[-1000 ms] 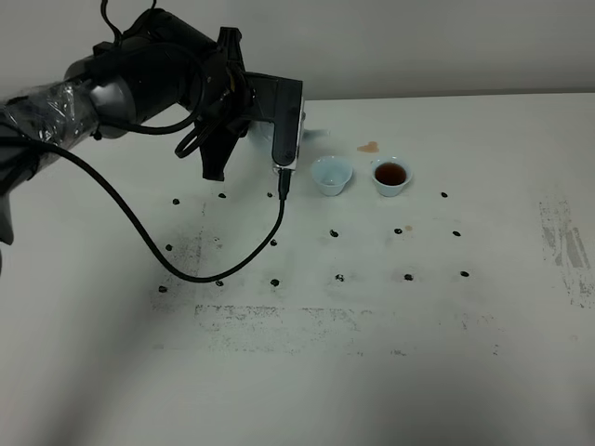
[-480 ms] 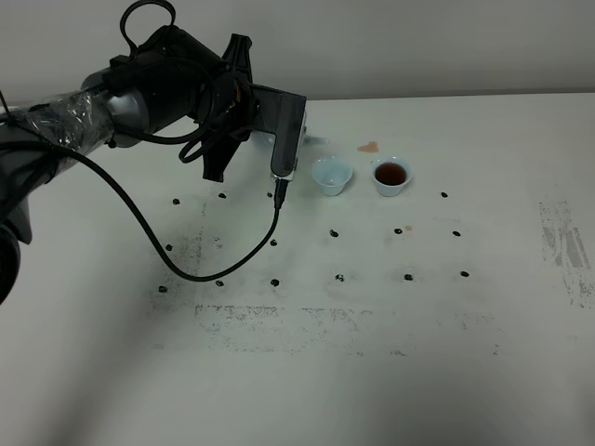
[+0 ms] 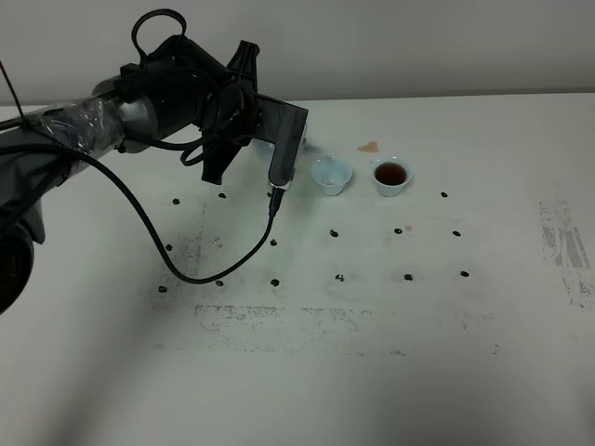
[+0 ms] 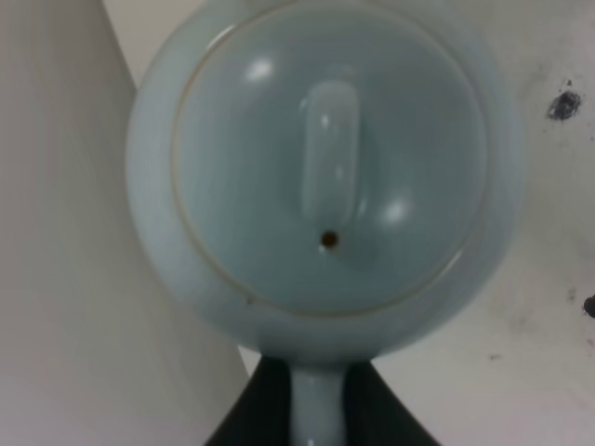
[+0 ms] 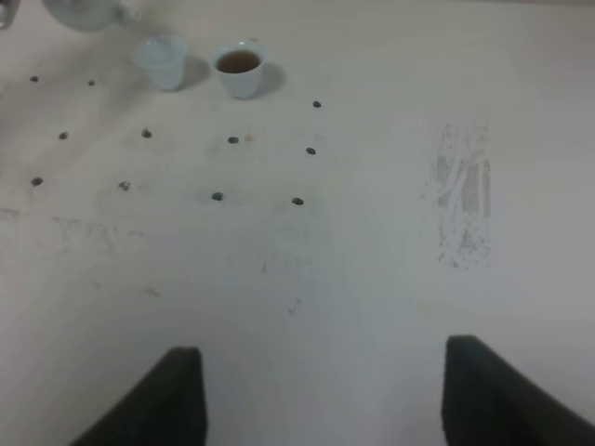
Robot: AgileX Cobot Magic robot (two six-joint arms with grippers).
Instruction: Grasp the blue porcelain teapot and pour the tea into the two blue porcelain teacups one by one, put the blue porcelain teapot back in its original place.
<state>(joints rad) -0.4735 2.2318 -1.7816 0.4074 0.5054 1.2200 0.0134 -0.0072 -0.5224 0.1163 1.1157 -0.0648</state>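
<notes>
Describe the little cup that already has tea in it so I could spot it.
Look at the white table, toward its far edge, right of the black robot arm. Two small pale-blue handleless porcelain cups stand side by side; yours is the right one, holding dark brown tea, while its neighbour shows none.

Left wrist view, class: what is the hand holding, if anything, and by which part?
The left hand holds the blue porcelain teapot by its handle, which runs between the two dark fingers at the frame's edge. The right hand holds nothing.
</notes>
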